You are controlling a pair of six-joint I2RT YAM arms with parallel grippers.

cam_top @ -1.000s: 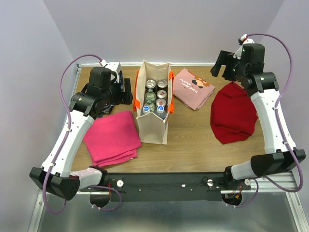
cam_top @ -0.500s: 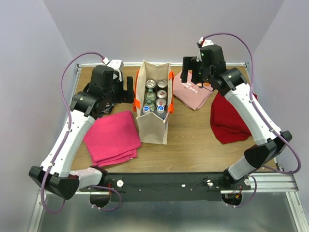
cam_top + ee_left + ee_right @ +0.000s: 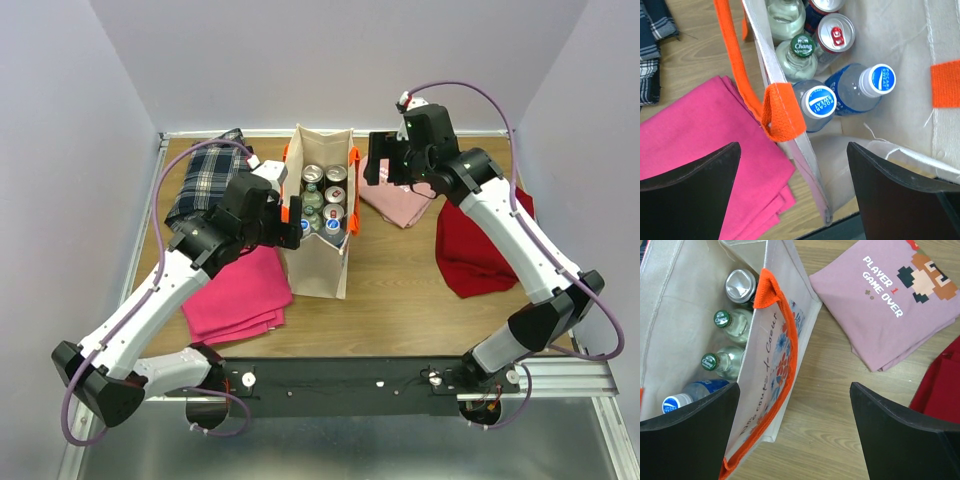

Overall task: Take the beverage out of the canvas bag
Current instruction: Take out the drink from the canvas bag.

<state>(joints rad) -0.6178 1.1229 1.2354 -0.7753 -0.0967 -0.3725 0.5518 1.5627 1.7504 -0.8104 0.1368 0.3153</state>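
Note:
The beige canvas bag (image 3: 318, 250) with orange handles stands upright mid-table, its top open. Inside are several drinks: silver cans (image 3: 313, 173), green-capped glass bottles (image 3: 802, 45) and two blue Pocari Sweat bottles (image 3: 819, 101). My left gripper (image 3: 288, 222) is open and empty above the bag's left wall; in the left wrist view (image 3: 793, 145) its jaws straddle that wall and the orange handle (image 3: 782, 112). My right gripper (image 3: 377, 168) is open and empty above the bag's right side; in the right wrist view (image 3: 795, 385) it spans the right wall (image 3: 767, 365) and bare table.
A folded magenta cloth (image 3: 235, 290) lies left of the bag, with a plaid cloth (image 3: 205, 180) behind it. A pink printed T-shirt (image 3: 890, 300) lies right of the bag. A dark red cloth (image 3: 485, 240) lies further right.
My left arm has swung right and forward to the bag's left wall, uncovering the plaid cloth. My right arm has swung left from over the red cloth to the bag's right side.

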